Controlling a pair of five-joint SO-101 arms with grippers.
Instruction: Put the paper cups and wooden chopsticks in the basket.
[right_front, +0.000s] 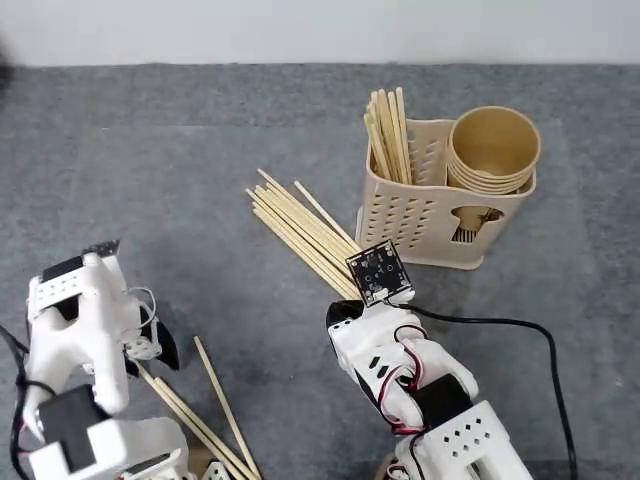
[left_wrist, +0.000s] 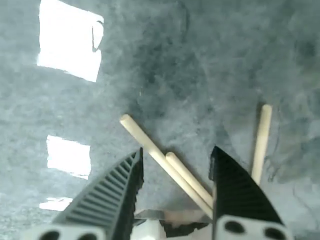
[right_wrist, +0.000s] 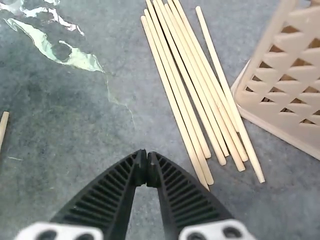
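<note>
Left gripper (left_wrist: 177, 150) held wide apart over two chopsticks (left_wrist: 159, 156), well apart from basket (right_front: 430, 215). Right gripper (right_wrist: 146, 152) pressed together, empty, near loose chopstick bundle (right_wrist: 195, 90) laid just beside basket. Paper cups (right_front: 493, 150), upright chopsticks (right_front: 388, 135) stowed inside basket.

One beige slotted plastic basket (right_front: 430, 215) holds one tan paper-cup stack (right_front: 492, 150); pale wooden chopsticks (right_front: 305, 235): roughly eight beside it, three well apart.

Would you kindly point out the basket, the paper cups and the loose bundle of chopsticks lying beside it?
basket (right_front: 430, 215): high view, on its perforated front wall.
paper cups (right_front: 495, 140): high view, inside the top cup of the stack.
loose chopsticks (right_front: 303, 236): high view, middle of the bundle.
</note>
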